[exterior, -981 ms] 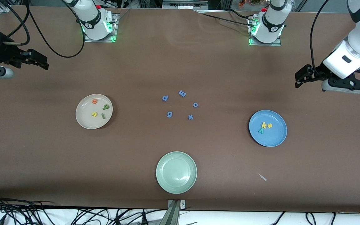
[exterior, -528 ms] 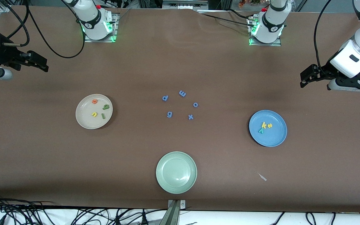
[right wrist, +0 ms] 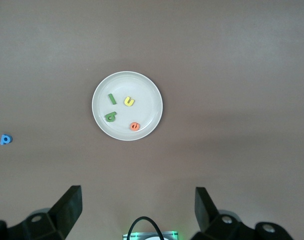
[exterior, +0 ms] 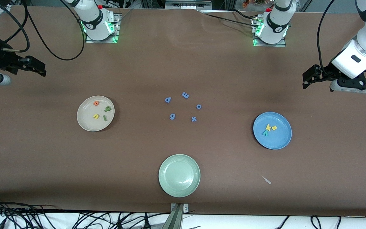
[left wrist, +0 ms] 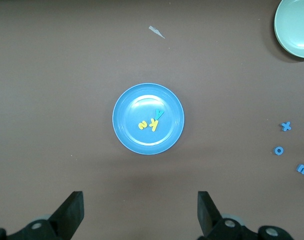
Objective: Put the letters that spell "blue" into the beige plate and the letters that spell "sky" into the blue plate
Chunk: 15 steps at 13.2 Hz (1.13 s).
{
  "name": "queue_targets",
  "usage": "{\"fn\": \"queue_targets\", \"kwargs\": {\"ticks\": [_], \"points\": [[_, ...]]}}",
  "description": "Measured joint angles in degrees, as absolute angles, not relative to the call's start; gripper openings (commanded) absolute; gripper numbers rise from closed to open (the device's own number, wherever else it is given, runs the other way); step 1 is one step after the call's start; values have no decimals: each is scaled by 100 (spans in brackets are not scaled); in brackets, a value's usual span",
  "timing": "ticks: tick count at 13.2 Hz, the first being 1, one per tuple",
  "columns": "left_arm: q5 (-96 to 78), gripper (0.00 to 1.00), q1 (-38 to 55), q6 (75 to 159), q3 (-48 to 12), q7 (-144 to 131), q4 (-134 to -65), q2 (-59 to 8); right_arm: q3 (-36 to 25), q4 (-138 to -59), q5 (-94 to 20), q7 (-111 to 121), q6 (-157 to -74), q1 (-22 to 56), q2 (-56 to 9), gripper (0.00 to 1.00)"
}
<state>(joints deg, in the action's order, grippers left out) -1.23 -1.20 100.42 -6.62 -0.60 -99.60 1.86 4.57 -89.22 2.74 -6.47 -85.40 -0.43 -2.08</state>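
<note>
Both words look sorted: b, l, u, e in beige plate (exterior: pixel 84 122), s, k, y in blue plate (exterior: pixel 280 140). Left gripper (left wrist: pixel 140 212) and right gripper (right wrist: pixel 138 207) fingers released, empty, high over table ends at 3 and 9 o'clock. Best step: retreat, leave periwinkle letters (exterior: pixel 172 116) untouched.

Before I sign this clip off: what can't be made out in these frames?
- Left gripper and right gripper, front view: most of each arm is cut off by the frame edges.
- Pale scrap on the table, front view: too small to identify.
- Periwinkle letters, left wrist view: some lie outside the frame.
</note>
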Motion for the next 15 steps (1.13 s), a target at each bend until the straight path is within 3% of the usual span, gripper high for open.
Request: {"fn": "queue_targets", "kwargs": {"ticks": [15], "points": [[-123, 100, -120, 9908, -616, -60, -9956, 167, 469, -8916, 274, -655, -8661, -27, -219, 100]]}}
